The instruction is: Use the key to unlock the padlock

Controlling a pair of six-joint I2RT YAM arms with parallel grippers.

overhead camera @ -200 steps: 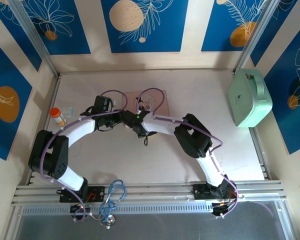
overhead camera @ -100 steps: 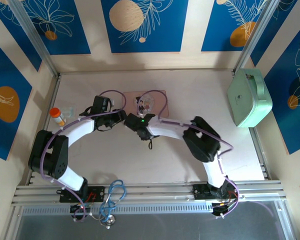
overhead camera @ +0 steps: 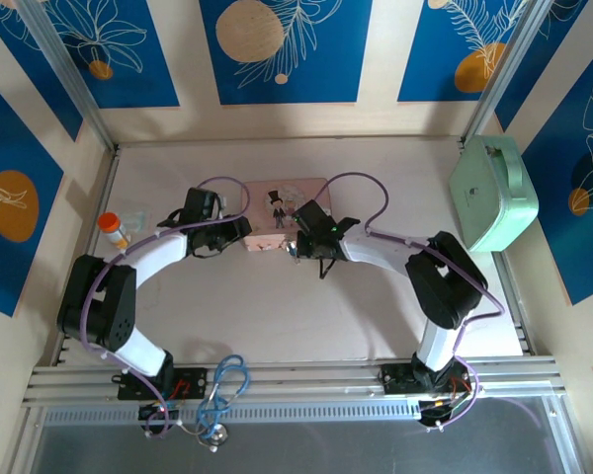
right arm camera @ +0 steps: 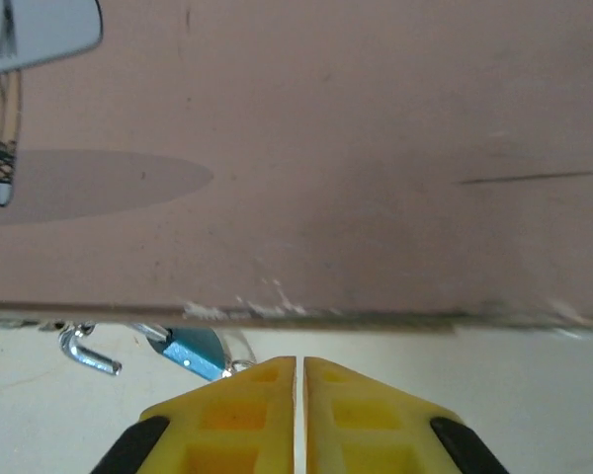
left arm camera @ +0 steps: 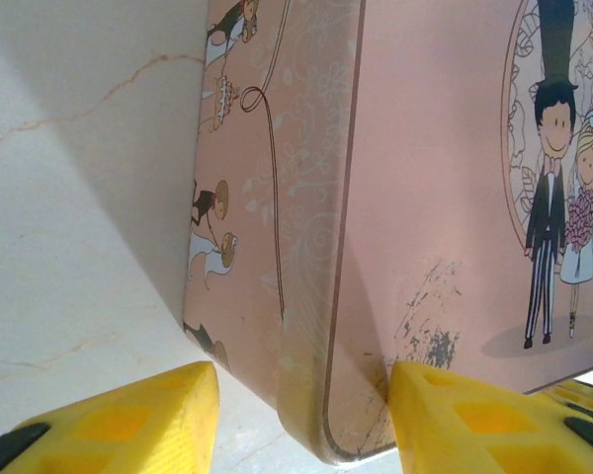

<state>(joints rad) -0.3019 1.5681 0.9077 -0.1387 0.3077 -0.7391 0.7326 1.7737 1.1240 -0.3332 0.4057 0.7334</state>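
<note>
Engaging padlock (right arm camera: pixel 193 353) judged current step | padlock hung at pink tin's (overhead camera: pixel 262 193) near edge, beside clenched right hand (right arm camera: pixel 298 370); grip on key unclear | left hand (left arm camera: pixel 306 395) released, straddling tin corner | next needed: no twist, shackle already open

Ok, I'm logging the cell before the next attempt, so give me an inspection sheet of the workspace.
Surface: pale table.
Job's things: padlock hanging at the pink tin's front clasp; key not made out.
Clutter: orange-capped vial, mint case.
Hands: left hand open, astride a tin corner; right hand shut, close beside the padlock.
Cables: purple loops on both arms; blue coil on the front rail.
Surroundings: blue leaf-print panels.
</note>
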